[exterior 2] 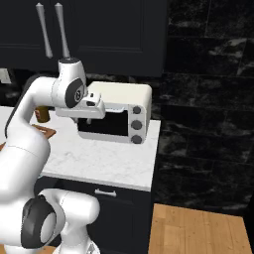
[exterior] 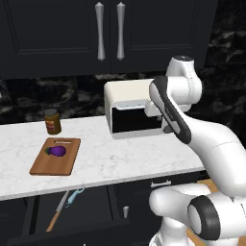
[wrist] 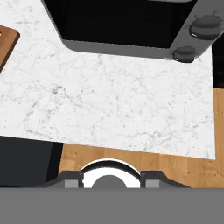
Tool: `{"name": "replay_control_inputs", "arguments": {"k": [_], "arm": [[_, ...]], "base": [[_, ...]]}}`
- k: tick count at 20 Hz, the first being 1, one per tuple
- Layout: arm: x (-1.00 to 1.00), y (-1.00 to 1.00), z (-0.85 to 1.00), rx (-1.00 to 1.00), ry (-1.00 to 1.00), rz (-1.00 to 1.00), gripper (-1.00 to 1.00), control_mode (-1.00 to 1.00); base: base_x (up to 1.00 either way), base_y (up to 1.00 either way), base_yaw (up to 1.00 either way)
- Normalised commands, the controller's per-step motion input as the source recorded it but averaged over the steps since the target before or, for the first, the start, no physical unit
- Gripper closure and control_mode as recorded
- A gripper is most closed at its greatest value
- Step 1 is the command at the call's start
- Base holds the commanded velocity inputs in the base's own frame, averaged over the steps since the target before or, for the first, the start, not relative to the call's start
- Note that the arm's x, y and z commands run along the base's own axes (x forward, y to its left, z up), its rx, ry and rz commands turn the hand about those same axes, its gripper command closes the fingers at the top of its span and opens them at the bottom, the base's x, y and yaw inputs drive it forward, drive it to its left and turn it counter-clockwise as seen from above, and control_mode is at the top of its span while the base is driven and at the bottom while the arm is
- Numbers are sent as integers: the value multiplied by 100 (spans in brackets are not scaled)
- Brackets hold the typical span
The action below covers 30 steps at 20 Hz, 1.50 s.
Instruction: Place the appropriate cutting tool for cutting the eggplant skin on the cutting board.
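Light-blue looped peeler [exterior: 74, 196] lies in the open drawer [exterior: 72, 211] below the white marble counter [exterior: 125, 158], beside the wooden-handled steel knife [exterior: 57, 211]. I see the purple eggplant [exterior: 55, 152] on the brown wooden cutting board [exterior: 55, 156]. Gripper [exterior 2: 89, 120] hangs in front of the cream toaster oven [exterior 2: 121, 116]; can't tell if clenched or released.
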Motion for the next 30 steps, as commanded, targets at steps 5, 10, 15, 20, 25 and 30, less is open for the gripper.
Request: {"name": "replay_control_inputs", "arguments": {"k": [5,10,15,20,25,30], "arm": [[-50,35,-9,-2,-5,0,-100,-100],[-92,99,-37,-2,-1,0,-100,-100],[-75,100,-36,0,0,0,-100,-100],[-63,92,-49,7,6,0,-100,-100],[-10,92,-56,9,25,0,-100,-100],[-18,63,-61,4,13,0,-100,-100]], "base": [[0,0,0],[0,0,0],[0,0,0],[0,0,0],[0,0,0],[0,0,0]]}}
